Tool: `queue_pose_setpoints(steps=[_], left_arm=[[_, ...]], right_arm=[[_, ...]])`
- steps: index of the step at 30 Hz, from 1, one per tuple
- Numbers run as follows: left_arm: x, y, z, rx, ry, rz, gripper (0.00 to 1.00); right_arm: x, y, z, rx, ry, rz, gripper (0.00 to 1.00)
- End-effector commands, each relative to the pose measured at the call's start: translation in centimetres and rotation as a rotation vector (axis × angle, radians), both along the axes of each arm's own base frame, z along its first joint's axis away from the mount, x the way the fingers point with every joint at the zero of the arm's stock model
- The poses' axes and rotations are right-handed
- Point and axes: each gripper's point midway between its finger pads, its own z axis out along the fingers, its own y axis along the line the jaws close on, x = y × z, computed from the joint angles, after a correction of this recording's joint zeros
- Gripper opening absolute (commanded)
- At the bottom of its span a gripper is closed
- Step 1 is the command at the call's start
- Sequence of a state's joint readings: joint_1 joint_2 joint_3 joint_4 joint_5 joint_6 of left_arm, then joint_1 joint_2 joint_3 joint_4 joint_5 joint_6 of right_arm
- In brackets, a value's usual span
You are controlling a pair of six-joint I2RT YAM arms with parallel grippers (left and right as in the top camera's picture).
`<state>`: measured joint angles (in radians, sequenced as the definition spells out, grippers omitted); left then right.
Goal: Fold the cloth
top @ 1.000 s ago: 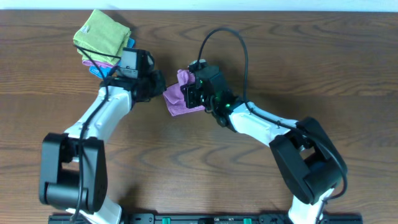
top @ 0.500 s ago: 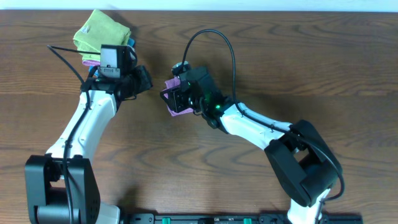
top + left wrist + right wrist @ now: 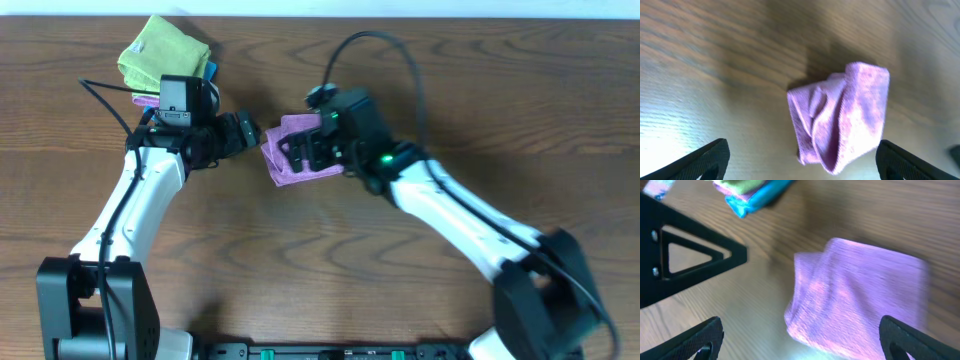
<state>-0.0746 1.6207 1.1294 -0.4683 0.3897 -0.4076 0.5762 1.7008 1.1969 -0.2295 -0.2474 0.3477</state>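
Observation:
The purple cloth [image 3: 281,166] lies crumpled and partly folded over on the wooden table. In the left wrist view the cloth [image 3: 845,120] sits just ahead of my left gripper [image 3: 802,149], whose jaws stand wide apart with nothing held. From overhead, my left gripper [image 3: 250,133] is just left of the cloth. My right gripper [image 3: 298,155] hovers over the cloth's right part, open. In the right wrist view the cloth [image 3: 860,295] lies between and beyond the spread fingers [image 3: 700,339] of my right gripper [image 3: 800,327].
A stack of folded cloths [image 3: 165,58], yellow-green on top with pink and blue below, sits at the back left behind my left arm. The stack's blue edge [image 3: 757,194] and my left gripper's black finger [image 3: 690,260] show in the right wrist view.
Both grippers have opened, the right one letting go of the purple cloth, which now rests on the table. The right arm has risen; the left gripper has stayed beside the cloth.

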Motion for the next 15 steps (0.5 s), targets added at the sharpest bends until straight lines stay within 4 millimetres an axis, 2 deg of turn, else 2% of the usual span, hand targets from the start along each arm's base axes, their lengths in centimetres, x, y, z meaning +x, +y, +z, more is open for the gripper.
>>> queue_pose_setpoints(steps=[1, 10, 15], left_arm=[[-0.6, -1.1, 1.3, -0.085, 0.013, -0.016, 0.95], [-2.6, -2.2, 1.0, -0.154, 0.104, -0.038, 0.95], [-2.7, -2.8, 1.2, -0.198, 0.124, -0.026, 0.95]], right_arm=[[-0.1, -2.8, 3.1, -0.051, -0.06, -0.021, 0.99], [-4.9, -11.3, 5.3, -0.295, -0.04, -0.069, 0.99], [-7.2, -15.4, 5.0, -0.317, -0.02, -0.129, 0.99]])
